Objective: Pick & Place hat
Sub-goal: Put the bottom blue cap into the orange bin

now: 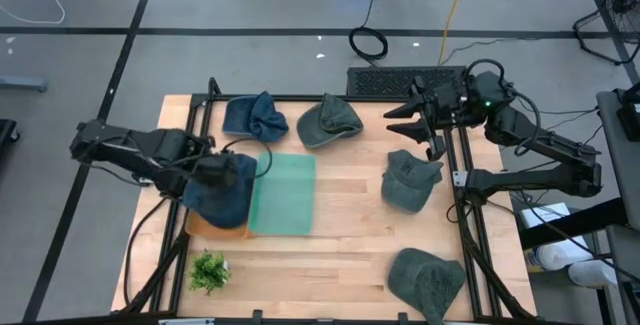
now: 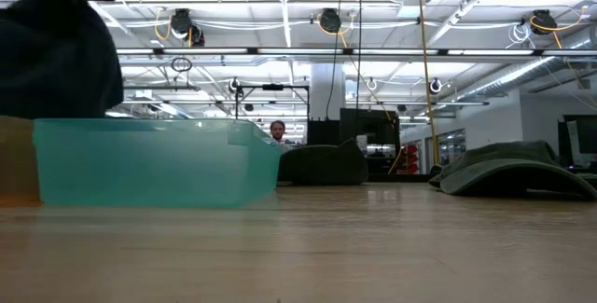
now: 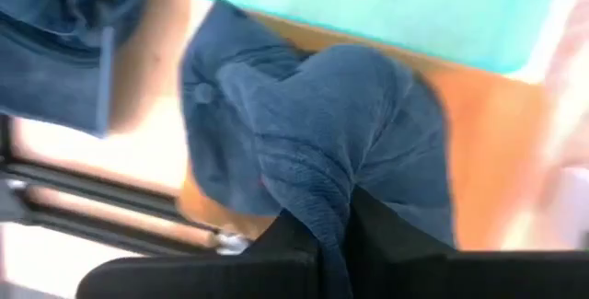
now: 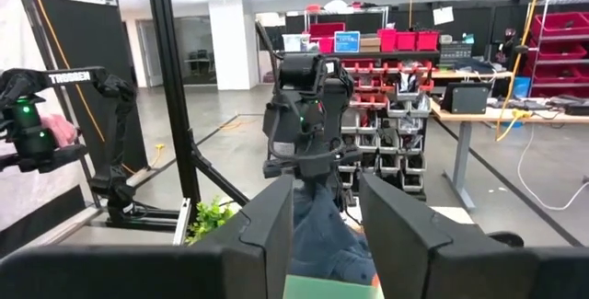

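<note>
The left gripper (image 1: 222, 172) is above the dark blue hat (image 1: 222, 193) it pinches tight, the hat hanging below its fingers over the orange bin (image 1: 213, 229) beside the green bin (image 1: 284, 194), while the right gripper (image 1: 408, 117) waits raised, fingers partly spread, holding nothing.

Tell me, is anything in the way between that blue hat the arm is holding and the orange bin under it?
Nothing visible blocks it. The left gripper is shut on the blue hat, which hangs right over the orange bin, beside the teal bin. The right gripper waits at the table's far right, well clear.
</note>
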